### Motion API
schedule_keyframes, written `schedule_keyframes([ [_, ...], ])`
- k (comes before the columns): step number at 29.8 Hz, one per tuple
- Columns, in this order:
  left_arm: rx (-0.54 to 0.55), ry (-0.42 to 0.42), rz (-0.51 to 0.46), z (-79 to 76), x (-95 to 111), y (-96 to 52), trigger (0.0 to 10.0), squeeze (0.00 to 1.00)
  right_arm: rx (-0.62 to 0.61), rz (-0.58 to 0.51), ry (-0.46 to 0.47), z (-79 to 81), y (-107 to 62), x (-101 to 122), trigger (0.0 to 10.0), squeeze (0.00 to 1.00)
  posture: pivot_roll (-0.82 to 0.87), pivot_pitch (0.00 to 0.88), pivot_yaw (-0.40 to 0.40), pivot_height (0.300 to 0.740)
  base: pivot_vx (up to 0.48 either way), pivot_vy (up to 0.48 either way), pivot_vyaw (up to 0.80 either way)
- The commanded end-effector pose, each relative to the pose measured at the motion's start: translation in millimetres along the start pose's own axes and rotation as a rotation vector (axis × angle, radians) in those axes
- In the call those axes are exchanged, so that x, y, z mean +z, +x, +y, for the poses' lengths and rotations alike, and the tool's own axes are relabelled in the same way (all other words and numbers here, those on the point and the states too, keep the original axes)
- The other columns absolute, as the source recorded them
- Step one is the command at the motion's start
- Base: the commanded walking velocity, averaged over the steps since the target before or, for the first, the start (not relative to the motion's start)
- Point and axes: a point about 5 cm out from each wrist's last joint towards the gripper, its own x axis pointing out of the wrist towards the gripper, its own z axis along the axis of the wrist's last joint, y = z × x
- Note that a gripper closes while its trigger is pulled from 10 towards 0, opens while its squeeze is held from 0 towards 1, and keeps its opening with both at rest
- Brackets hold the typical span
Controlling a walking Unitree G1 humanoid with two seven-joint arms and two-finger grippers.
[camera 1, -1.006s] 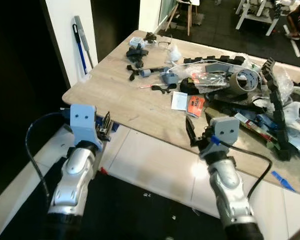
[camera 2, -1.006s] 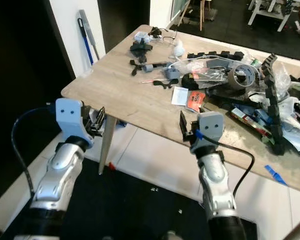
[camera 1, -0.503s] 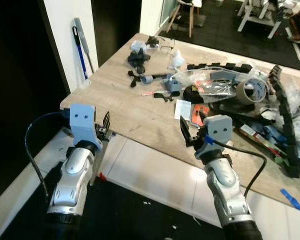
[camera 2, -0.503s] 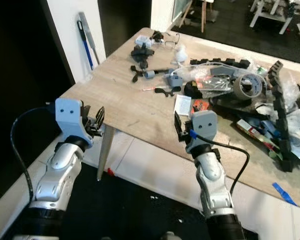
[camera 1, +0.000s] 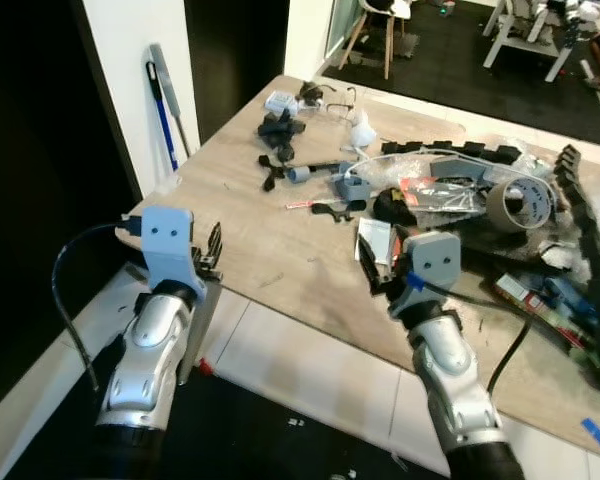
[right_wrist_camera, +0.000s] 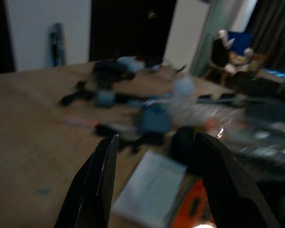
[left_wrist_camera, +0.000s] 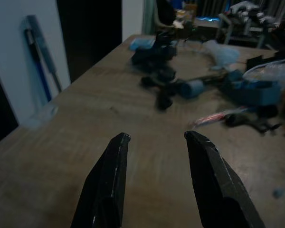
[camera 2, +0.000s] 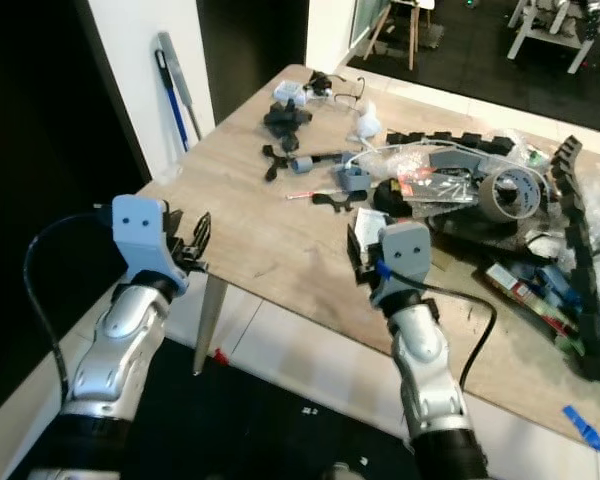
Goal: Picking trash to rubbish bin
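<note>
1 worktop (camera 1: 250, 215). 1 tape roll (camera 1: 521, 204). 1 white paper slip (camera 1: 373, 238) w/ 1 orange packet (right_wrist_camera: 194, 209) beside it. 1 long black segmented chain (camera 1: 586, 232), far right. 1 blue-handled tool (camera 1: 163, 110) on wall, far left. 2 grippers: left gripper (left_wrist_camera: 154, 142), right gripper (right_wrist_camera: 154, 142). Small dark parts: too jumbled to count.

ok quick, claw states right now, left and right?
Left claw: open, empty, at the table edge.
Right claw: open, empty, over the white paper.
</note>
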Motion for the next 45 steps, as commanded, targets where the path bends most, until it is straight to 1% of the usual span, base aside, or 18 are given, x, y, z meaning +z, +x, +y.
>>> schedule_keyframes([
  [1, 0.011, -0.002, 0.015, 2.8, -3, -2.4, 10.0, 0.00, 0.024, 0.014, 0.007, 4.8, -1.5, -3, 10.0, 0.00, -0.03, 0.133, -0.065, 0.740, 0.296, 0.000, 0.00],
  [4, 0.010, -0.002, 0.014, 2.5, -4, -2.8, 10.0, 0.00, 0.039, 0.014, 0.001, 6.9, -1.1, -3, 10.0, 0.00, -0.03, 0.129, -0.066, 0.740, 0.296, 0.000, 0.00],
  [13, 0.008, 0.001, 0.012, 2.4, -3, -3.1, 10.0, 0.00, 0.049, 0.012, 0.001, 9.1, 0.2, -3, 10.0, 0.00, -0.03, 0.119, -0.066, 0.740, 0.301, 0.000, 0.50],
  [25, 0.007, 0.001, 0.011, 2.0, -4, -4.1, 10.0, 0.00, 0.055, 0.015, 0.003, 8.7, -0.6, -4, 10.0, 0.00, -0.03, 0.107, -0.071, 0.740, 0.301, 0.000, 0.00],
  [40, 0.008, 0.004, 0.015, 3.2, -5, -6.2, 10.0, 0.00, 0.084, 0.019, 0.006, 13.5, 0.1, -5, 10.0, 0.00, -0.03, 0.106, -0.072, 0.740, 0.299, 0.000, 0.00],
  [45, 0.006, 0.004, 0.018, 3.3, -5, -6.8, 10.0, 0.00, 0.128, 0.038, 0.016, 19.9, -0.4, -7, 10.0, 0.00, -0.03, 0.109, -0.070, 0.740, 0.299, 0.000, 0.00],
])
